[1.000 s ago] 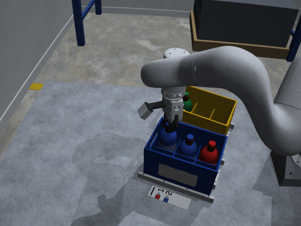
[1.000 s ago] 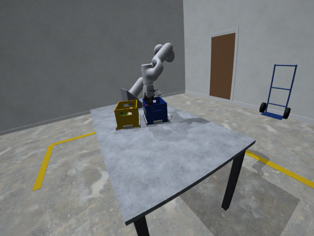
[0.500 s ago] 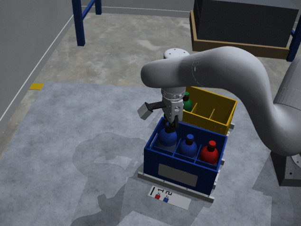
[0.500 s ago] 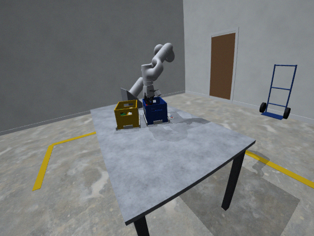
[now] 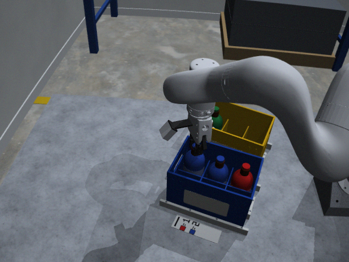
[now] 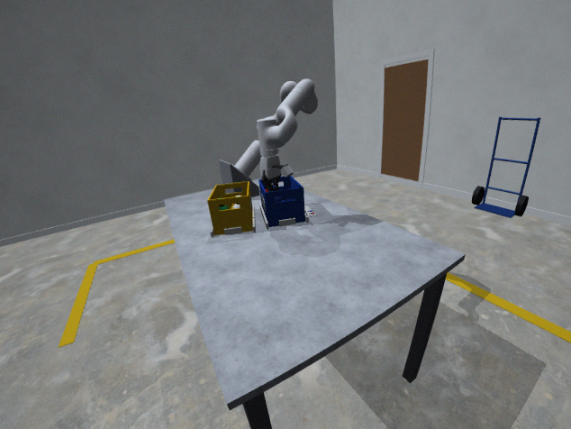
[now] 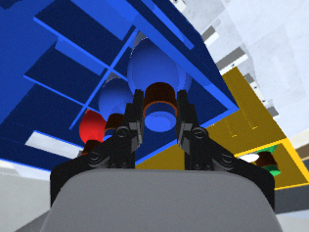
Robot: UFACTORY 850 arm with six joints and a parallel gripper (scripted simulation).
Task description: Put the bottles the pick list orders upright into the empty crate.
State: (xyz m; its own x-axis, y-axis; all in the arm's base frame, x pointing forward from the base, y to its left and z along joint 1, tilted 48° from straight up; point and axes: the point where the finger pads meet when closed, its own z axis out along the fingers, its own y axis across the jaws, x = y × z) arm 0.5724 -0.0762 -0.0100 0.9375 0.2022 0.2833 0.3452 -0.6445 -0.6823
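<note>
In the corner compartment of the blue crate [image 5: 208,194] [image 6: 286,212] [image 7: 171,53], farthest from the robot's base, stands an upright blue bottle [image 5: 194,162] [image 7: 155,65]. The crate sits between pale rails that presumably keep it in place. Beside it, the yellow crate [image 5: 239,139] [image 6: 231,221] [image 7: 220,123] holds a green bottle [image 5: 217,121] [image 7: 267,160], seemingly left because no line orders green. A second blue bottle [image 5: 217,170] [image 7: 113,97] and a red bottle [image 5: 242,179] [image 7: 92,127] fill neighbouring compartments, matching the pick list [image 5: 207,233] [image 6: 311,213]: one red, two blue. The gripper [image 5: 197,149] [image 6: 271,187] [image 7: 159,101] is closed around the first bottle's neck, likely to keep it upright while lowering; releasing it seems next.
</note>
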